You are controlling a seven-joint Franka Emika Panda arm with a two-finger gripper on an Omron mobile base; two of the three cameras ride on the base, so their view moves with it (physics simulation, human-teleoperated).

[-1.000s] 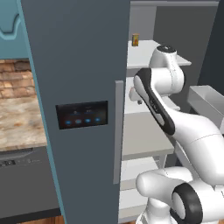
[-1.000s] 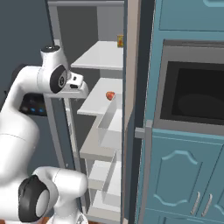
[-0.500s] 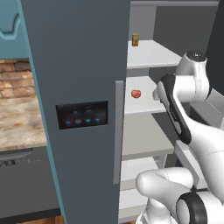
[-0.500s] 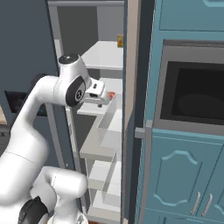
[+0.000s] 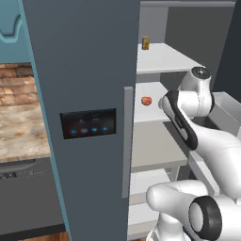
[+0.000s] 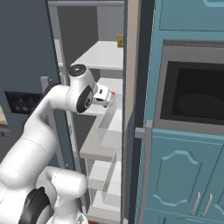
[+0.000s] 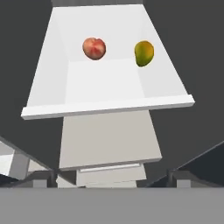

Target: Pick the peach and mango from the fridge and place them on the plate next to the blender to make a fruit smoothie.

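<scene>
The fridge (image 5: 89, 94) stands open, its dark door filling the left and centre of the left base view, with a black touch panel (image 5: 88, 123) at mid-height and a vertical bar handle (image 5: 126, 141) along its right edge. White shelves (image 5: 162, 59) show in the open compartment at the upper right of that view.

The peach (image 5: 146, 100) lies on the second shelf from the top, right of the door edge in the left base view. In the hand view the peach (image 7: 94, 48) sits at the upper centre, toward the back of the shelf, with the mango (image 7: 144, 53) to its right; the two fruits are apart, not touching. A small yellow-brown container (image 5: 146, 43) stands on the top shelf, at the upper centre of the left base view.

The gripper (image 6: 106, 96) is at the centre left of the right base view, at the front of the peach's shelf, just short of the fruit. Its fingers are apart. It holds nothing.

A built-in oven (image 6: 194, 94) set in blue cabinets (image 6: 183, 175) occupies the right half of the right base view.
</scene>
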